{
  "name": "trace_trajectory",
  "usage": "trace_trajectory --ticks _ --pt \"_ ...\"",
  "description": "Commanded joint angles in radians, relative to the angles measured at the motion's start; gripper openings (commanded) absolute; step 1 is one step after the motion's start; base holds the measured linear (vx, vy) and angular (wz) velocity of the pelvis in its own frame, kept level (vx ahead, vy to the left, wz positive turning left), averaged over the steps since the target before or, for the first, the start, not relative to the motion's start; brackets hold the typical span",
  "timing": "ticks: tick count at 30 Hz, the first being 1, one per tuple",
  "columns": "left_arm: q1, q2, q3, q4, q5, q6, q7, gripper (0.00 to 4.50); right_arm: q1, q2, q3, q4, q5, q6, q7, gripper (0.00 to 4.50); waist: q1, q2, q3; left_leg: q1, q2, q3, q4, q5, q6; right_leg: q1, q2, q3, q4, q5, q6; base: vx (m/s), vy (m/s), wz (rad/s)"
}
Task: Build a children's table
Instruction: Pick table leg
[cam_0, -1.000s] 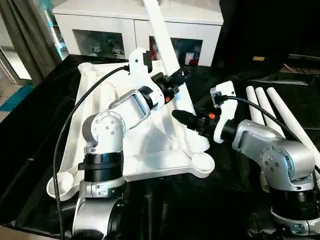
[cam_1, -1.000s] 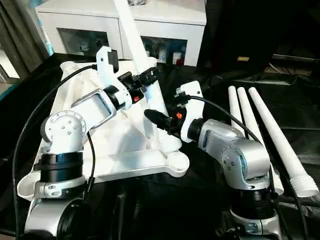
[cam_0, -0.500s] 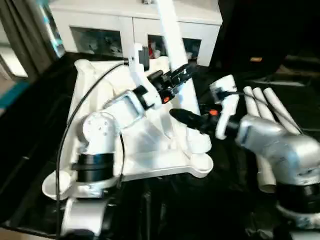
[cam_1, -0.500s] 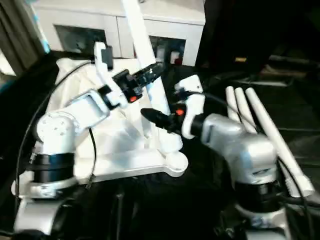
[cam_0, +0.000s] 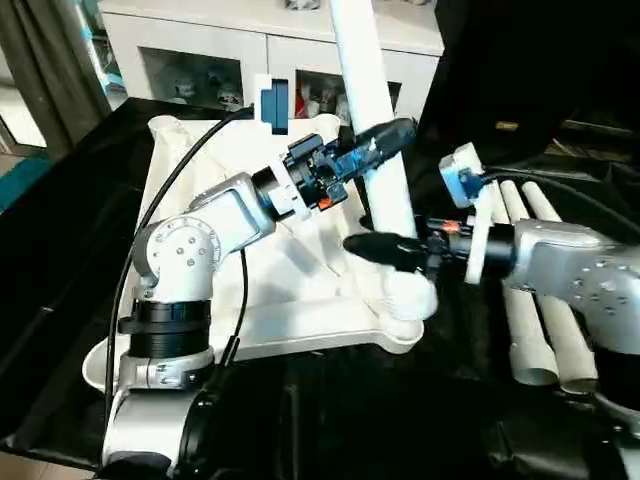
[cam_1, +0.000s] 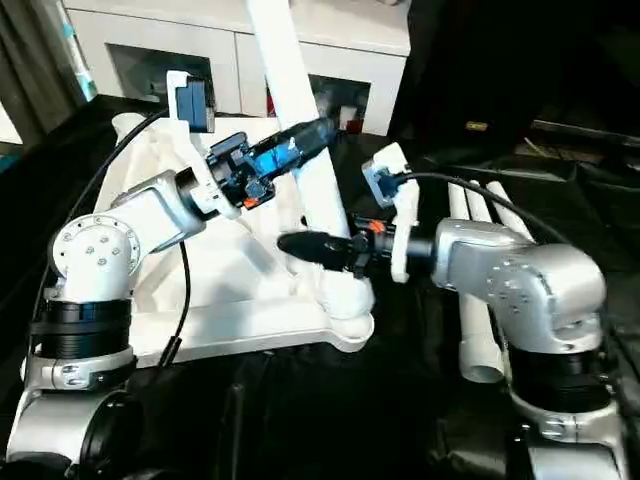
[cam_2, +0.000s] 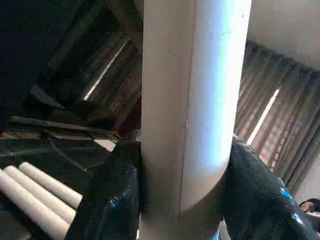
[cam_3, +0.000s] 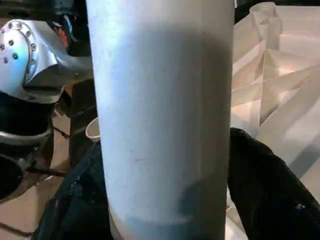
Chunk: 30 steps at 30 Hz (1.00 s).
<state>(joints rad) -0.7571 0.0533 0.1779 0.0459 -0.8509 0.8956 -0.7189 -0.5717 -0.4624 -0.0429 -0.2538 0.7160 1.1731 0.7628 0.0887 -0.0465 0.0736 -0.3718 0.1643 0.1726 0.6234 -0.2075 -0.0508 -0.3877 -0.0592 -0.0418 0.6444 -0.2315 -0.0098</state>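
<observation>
Black-draped bench (cam_0: 60, 270) has bare cloth along its left edge. Children's table top (cam_0: 300, 290) lies upside down on it: white plastic, ribbed underside up, rounded cup-shaped sockets at corners. Above near-right socket (cam_0: 405, 300) is one leg (cam_0: 375, 130), a smooth tapering round tube held nearly upright. Left end effector (cam_0: 385, 140) clamps that leg mid-height, a black finger on each side. Right end effector (cam_0: 375, 245) sits lower on the same leg, fingers flanking it; contact cannot be judged. Three spare legs (cam_0: 530, 300) lie side by side further right. White glass-door cabinet (cam_0: 180, 60) stands behind.
</observation>
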Motion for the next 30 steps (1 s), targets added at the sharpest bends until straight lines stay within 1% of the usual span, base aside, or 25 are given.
trace_trajectory --ticks 1,2,3,4,5,7,8,10,12,13,14,16,17,18,19,20,21,22,23,24,25,26,27,29,30 --pt "-0.047 -0.009 0.018 -0.083 -0.103 0.004 -0.057 1.82 0.034 -0.029 0.015 0.028 -0.025 0.039 -0.027 3.01 0.001 -0.007 -0.079 0.011 0.06 -0.015 -0.064 0.052 0.064 0.062 -0.084 0.054 -0.061 0.066 -0.256 0.0 0.0 0.0" --pt "-0.043 -0.009 0.018 -0.091 -0.115 0.009 -0.064 1.82 0.039 -0.029 0.02 0.02 -0.023 0.043 -0.027 3.01 0.001 -0.009 -0.079 0.011 0.06 -0.014 -0.064 0.049 0.062 0.062 -0.084 0.054 -0.062 0.068 -0.256 0.0 0.0 0.0" --pt "-0.039 -0.009 0.017 -0.096 -0.127 0.014 -0.072 1.82 0.041 -0.026 0.023 0.017 -0.02 0.045 -0.03 3.01 0.002 -0.006 -0.08 0.011 0.06 -0.015 -0.065 0.051 0.059 0.062 -0.083 0.054 -0.06 0.076 -0.258 0.0 0.0 0.0" --pt "-0.039 -0.009 0.018 -0.097 -0.131 0.016 -0.074 1.82 0.041 -0.026 0.024 0.017 -0.018 0.045 -0.031 3.01 0.001 -0.01 -0.079 0.011 0.06 -0.014 -0.064 0.049 0.059 0.062 -0.083 0.054 -0.061 0.081 -0.261 0.0 0.0 0.0" --pt "-0.036 -0.01 0.023 -0.103 -0.156 0.026 -0.088 1.82 0.042 -0.022 0.028 0.013 -0.011 0.047 -0.038 3.01 0.002 -0.006 -0.079 0.01 0.059 -0.015 -0.064 0.048 0.057 0.063 -0.083 0.054 -0.06 0.08 -0.262 0.0 0.0 0.0" --pt "-0.034 -0.011 0.03 -0.11 -0.187 0.038 -0.103 1.82 0.044 -0.017 0.033 0.01 -0.005 0.048 -0.039 3.01 0.003 -0.005 -0.08 0.01 0.059 -0.016 -0.064 0.047 0.052 0.064 -0.082 0.054 -0.059 0.088 -0.265 0.0 0.0 0.0" --pt "-0.033 -0.01 0.035 -0.114 -0.203 0.046 -0.11 1.82 0.045 -0.015 0.037 0.009 -0.005 0.046 -0.038 3.01 0.004 -0.002 -0.08 0.01 0.058 -0.016 -0.064 0.048 0.051 0.064 -0.082 0.054 -0.058 0.094 -0.266 0.0 0.0 0.0" --pt "-0.033 -0.008 0.037 -0.115 -0.212 0.05 -0.112 1.82 0.046 -0.014 0.04 0.008 -0.006 0.045 -0.037 3.01 0.002 -0.004 -0.08 0.011 0.059 -0.016 -0.065 0.046 0.05 0.063 -0.081 0.053 -0.059 0.1 -0.269 0.0 0.0 0.0" --pt "-0.037 -0.001 0.033 -0.111 -0.211 0.051 -0.114 1.82 0.048 -0.012 0.043 0.007 -0.006 0.042 -0.039 3.01 0.004 0.002 -0.08 0.011 0.058 -0.017 -0.065 0.039 0.044 0.065 -0.082 0.054 -0.059 0.096 -0.27 0.0 0.0 0.0" --pt "-0.042 0.002 0.032 -0.103 -0.209 0.051 -0.116 1.82 0.048 -0.011 0.044 0.009 -0.006 0.038 -0.039 3.01 0.004 0.002 -0.08 0.011 0.058 -0.017 -0.065 0.039 0.044 0.065 -0.082 0.054 -0.059 0.096 -0.27 0.0 0.0 0.0" --pt "-0.042 0.002 0.032 -0.103 -0.209 0.051 -0.116 1.82 0.048 -0.011 0.044 0.009 -0.006 0.038 -0.039 3.01 0.002 0.0 -0.08 0.012 0.059 -0.016 -0.066 0.032 0.041 0.063 -0.081 0.053 -0.061 0.091 -0.268 0.0 0.0 0.0" --pt "-0.056 0.007 0.034 -0.086 -0.209 0.052 -0.122 1.82 0.048 -0.012 0.046 0.01 0.007 0.033 -0.04 3.01 0.003 -0.003 -0.08 0.012 0.059 -0.016 -0.066 0.032 0.036 0.065 -0.081 0.054 -0.059 0.092 -0.267 0.0 0.0 0.0" --pt "-0.056 0.007 0.034 -0.086 -0.209 0.052 -0.122 1.82 0.048 -0.012 0.046 0.01 0.007 0.033 -0.04 2.73 0.003 -0.003 -0.08 0.011 0.058 -0.016 -0.066 0.032 0.036 0.066 -0.081 0.054 -0.06 0.092 -0.267 0.0 0.0 0.0" --pt "-0.056 0.007 0.034 -0.086 -0.209 0.052 -0.122 1.82 0.048 -0.012 0.046 0.01 0.007 0.033 -0.04 2.66 0.002 -0.003 -0.08 0.011 0.058 -0.016 -0.066 0.034 0.036 0.065 -0.081 0.054 -0.059 0.094 -0.266 0.0 0.0 0.0" --pt "-0.066 0.008 0.038 -0.073 -0.214 0.053 -0.127 1.82 0.043 -0.008 0.044 0.014 0.014 0.034 -0.039 2.66 0.001 -0.009 -0.08 0.011 0.058 -0.015 -0.066 0.036 0.038 0.066 -0.08 0.054 -0.06 0.094 -0.264 0.0 0.0 0.0" --pt "-0.067 0.009 0.038 -0.071 -0.215 0.054 -0.129 1.82 0.042 -0.006 0.043 0.015 0.016 0.035 -0.038 2.6 0.003 -0.006 -0.081 0.012 0.058 -0.016 -0.065 0.04 0.039 0.066 -0.081 0.054 -0.058 0.097 -0.264 0.0 0.0 0.0" --pt "-0.073 0.011 0.039 -0.061 -0.219 0.056 -0.137 1.82 0.038 0.002 0.041 0.018 0.024 0.036 -0.037 2.48 0.002 0.004 -0.081 0.011 0.057 -0.016 -0.065 0.035 0.037 0.065 -0.08 0.054 -0.059 0.107 -0.267 0.0 0.0 0.0" --pt "-0.077 0.011 0.037 -0.052 -0.222 0.058 -0.148 1.82 0.039 0.011 0.04 0.019 0.032 0.036 -0.036 2.35 0.002 0.004 -0.081 0.011 0.057 -0.016 -0.065 0.035 0.037 0.065 -0.08 0.054 -0.059 0.107 -0.267 0.0 0.0 0.0" --pt "-0.079 0.012 0.037 -0.047 -0.221 0.057 -0.15 1.82 0.038 0.015 0.041 0.02 0.034 0.035 -0.036 2.35 0.003 0.001 -0.081 0.01 0.056 -0.017 -0.066 0.037 0.037 0.066 -0.08 0.053 -0.059 0.106 -0.267 0.0 0.0 0.0" --pt "-0.084 0.012 0.037 -0.039 -0.22 0.056 -0.154 1.82 0.038 0.021 0.042 0.022 0.037 0.034 -0.037 2.24 0.004 -0.001 -0.081 0.011 0.056 -0.016 -0.066 0.036 0.037 0.065 -0.08 0.053 -0.059 0.102 -0.266 0.0 0.0 0.0" --pt "-0.089 0.011 0.038 -0.029 -0.218 0.054 -0.155 1.82 0.038 0.028 0.043 0.024 0.039 0.033 -0.039 2.24 0.004 0.004 -0.082 0.011 0.057 -0.017 -0.065 0.038 0.035 0.065 -0.081 0.053 -0.057 0.105 -0.268 0.0 0.0 0.0" --pt "-0.091 0.015 0.039 -0.024 -0.217 0.056 -0.155 1.82 0.04 0.039 0.048 0.025 0.036 0.029 -0.048 2.06 0.003 0.003 -0.082 0.012 0.057 -0.017 -0.066 0.037 0.035 0.065 -0.081 0.052 -0.058 0.106 -0.268 0.0 0.0 0.0" --pt "-0.091 0.015 0.039 -0.024 -0.217 0.056 -0.155 1.82 0.04 0.039 0.048 0.025 0.036 0.029 -0.048 1.99 0.002 0.015 -0.082 0.013 0.058 -0.019 -0.066 0.027 0.028 0.063 -0.081 0.052 -0.06 0.109 -0.271 0.0 0.0 0.0" --pt "-0.087 0.031 0.044 -0.022 -0.225 0.073 -0.149 1.82 0.041 0.068 0.05 0.028 0.03 0.019 -0.08 1.93 0.005 0.009 -0.082 0.01 0.056 -0.02 -0.067 0.029 0.02 0.068 -0.082 0.052 -0.056 0.13 -0.275 0.0 0.0 0.0" --pt "-0.087 0.033 0.044 -0.023 -0.225 0.075 -0.148 1.82 0.041 0.071 0.049 0.028 0.03 0.018 -0.084 1.9 0.005 0.012 -0.083 0.011 0.056 -0.019 -0.067 0.028 0.019 0.067 -0.082 0.051 -0.056 0.128 -0.276 0.0 0.0 0.0"
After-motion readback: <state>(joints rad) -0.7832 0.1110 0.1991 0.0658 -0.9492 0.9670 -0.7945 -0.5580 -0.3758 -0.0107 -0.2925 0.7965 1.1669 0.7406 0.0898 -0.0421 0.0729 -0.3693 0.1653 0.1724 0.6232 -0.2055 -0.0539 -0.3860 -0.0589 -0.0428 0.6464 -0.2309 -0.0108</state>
